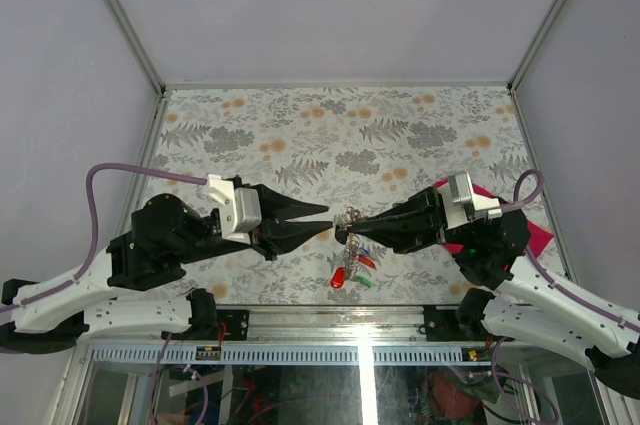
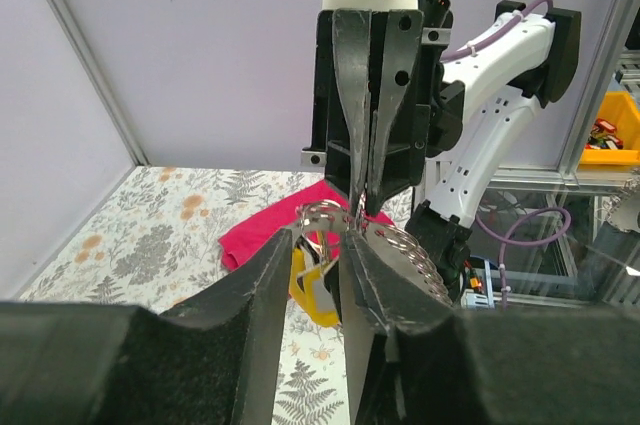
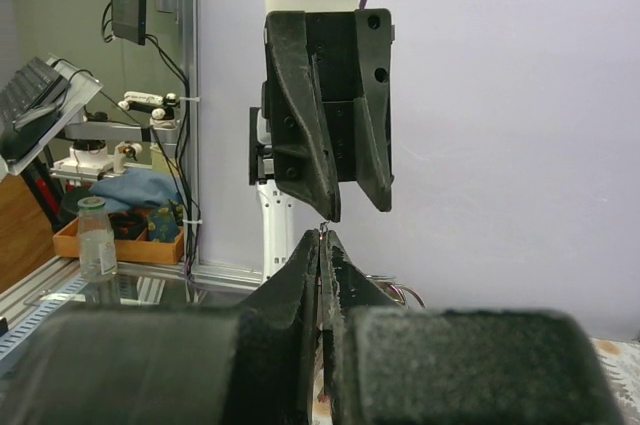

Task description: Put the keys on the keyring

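Pinching keyring [image 1: 350, 217], right gripper [image 1: 343, 233] closed; keys [image 1: 348, 271] dangle below; left gripper [image 1: 327, 219] parted, just beside it.

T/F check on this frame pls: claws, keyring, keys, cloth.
1. Right claw is shut on the keyring. True.
2. Left claw is clamped shut. False: its fingers stand apart.
3. The keys lie on the cloth. False: they hang under the keyring, between the two claws.
4. The cloth lies off to the right, apart from the keys. True.
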You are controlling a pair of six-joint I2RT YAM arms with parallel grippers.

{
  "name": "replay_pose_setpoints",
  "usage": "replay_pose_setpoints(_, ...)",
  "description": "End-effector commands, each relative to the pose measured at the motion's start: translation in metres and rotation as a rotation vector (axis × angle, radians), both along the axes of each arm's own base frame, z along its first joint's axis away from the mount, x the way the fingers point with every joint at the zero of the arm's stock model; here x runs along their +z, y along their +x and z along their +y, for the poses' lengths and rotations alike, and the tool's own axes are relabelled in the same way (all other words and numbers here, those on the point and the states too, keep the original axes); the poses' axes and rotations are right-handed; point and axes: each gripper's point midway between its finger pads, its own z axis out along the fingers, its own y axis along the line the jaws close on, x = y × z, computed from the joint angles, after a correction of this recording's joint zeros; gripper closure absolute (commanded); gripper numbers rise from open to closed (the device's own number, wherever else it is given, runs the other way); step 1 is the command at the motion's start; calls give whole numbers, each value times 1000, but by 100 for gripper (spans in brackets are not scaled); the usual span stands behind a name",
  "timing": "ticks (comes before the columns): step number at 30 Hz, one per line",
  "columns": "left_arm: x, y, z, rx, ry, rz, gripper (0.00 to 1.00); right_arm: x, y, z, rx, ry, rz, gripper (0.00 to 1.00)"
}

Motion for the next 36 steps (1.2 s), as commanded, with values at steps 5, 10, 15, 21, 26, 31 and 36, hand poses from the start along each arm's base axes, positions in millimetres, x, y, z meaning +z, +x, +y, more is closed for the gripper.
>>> replay_pose_setpoints(5,8,-14,-17,-100,-31,-9,73,35,-16,-14,33,93,-88,100)
replay_pose_setpoints(10,5,-20,-20,-141,-21,-8,75,36,-16,-16,23,99,-88,100)
replay_pose_setpoints(15,7,-19,-17,-125,-30,-2,75,36,-15,-17,10,102,-90,100)
replay_pose_setpoints(21,12,-21,-12,-129,-49,-6,75,36,-14,-19,-1,102,-89,100)
replay_pose_setpoints(26,12,-22,-13,-139,-47,-3,75,35,-14,-19,-6,104,-89,100)
replay_pose_setpoints(31,16,-22,-8,-131,-63,-7,74,34,-13,-19,-10,99,-87,100)
replay_pose_setpoints(36,12,-25,-12,-151,-48,0,72,36,-13,-20,-15,106,-87,100)
